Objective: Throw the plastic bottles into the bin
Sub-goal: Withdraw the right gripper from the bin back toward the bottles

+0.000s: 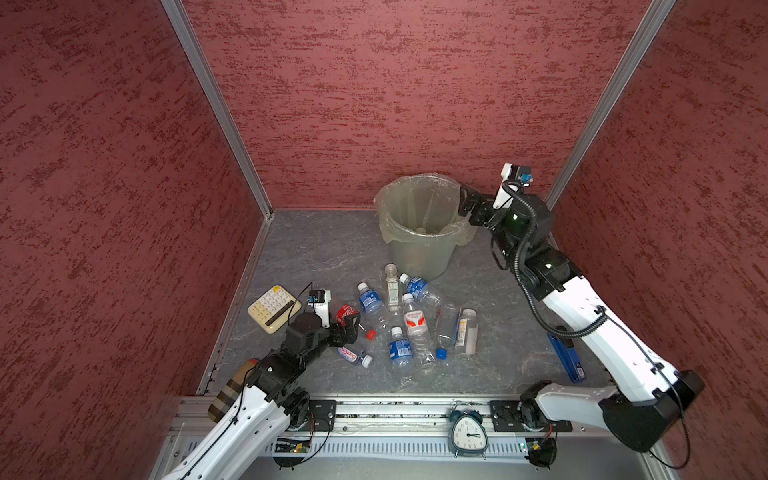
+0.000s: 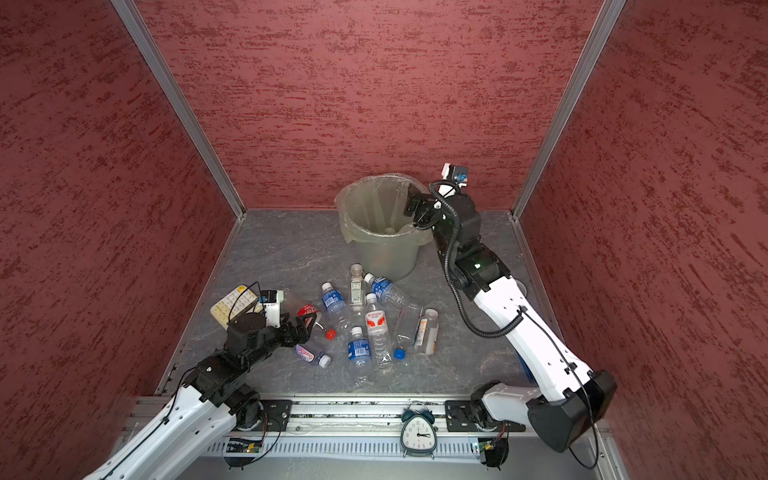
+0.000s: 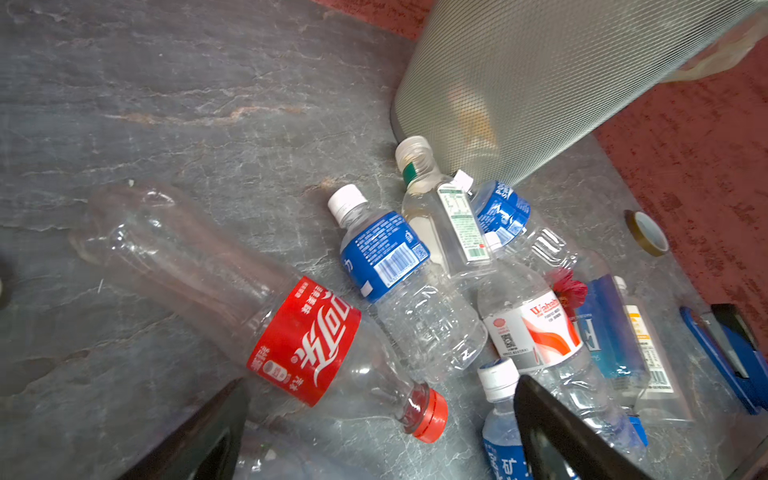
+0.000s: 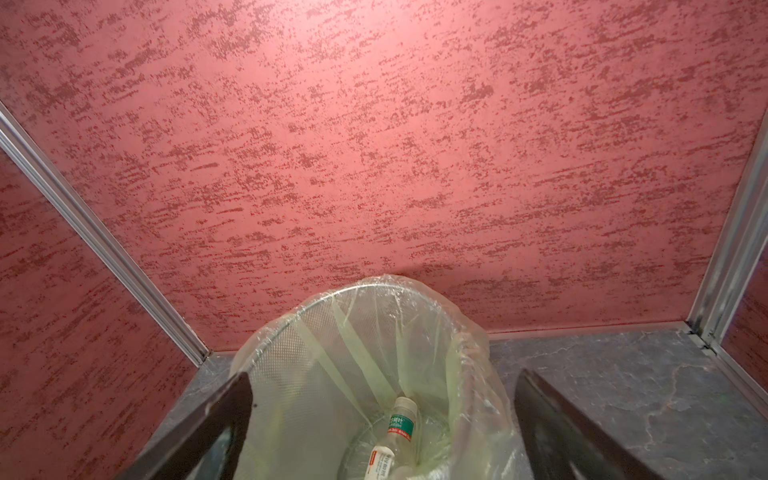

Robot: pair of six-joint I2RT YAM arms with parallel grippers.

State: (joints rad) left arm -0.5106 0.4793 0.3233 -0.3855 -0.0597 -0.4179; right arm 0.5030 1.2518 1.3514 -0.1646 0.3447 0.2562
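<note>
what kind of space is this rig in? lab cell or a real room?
Probably a purpose-built robot test booth: red textured wall panels in aluminium corner posts close three sides, two white-and-black robot arms mount on a slotted aluminium rail, and clear plastic bottles lie near a translucent grey-green bin.

The left gripper (image 3: 382, 386) is hanging with its jaws spread wide over the grey table (image 3: 187, 104). The red-labelled bottle (image 3: 305, 338) is lying on its side there, its red cap (image 3: 430, 415) showing between the two dark fingers (image 3: 557, 428). Just right of it, more plastic bottles (image 3: 386, 253) are lying in a touching heap, reaching almost to the foot of the bin (image 3: 540, 83), which is standing farther off. A tape roll (image 3: 648, 232) and a blue stapler (image 3: 727, 361) are resting right of the heap.
</note>
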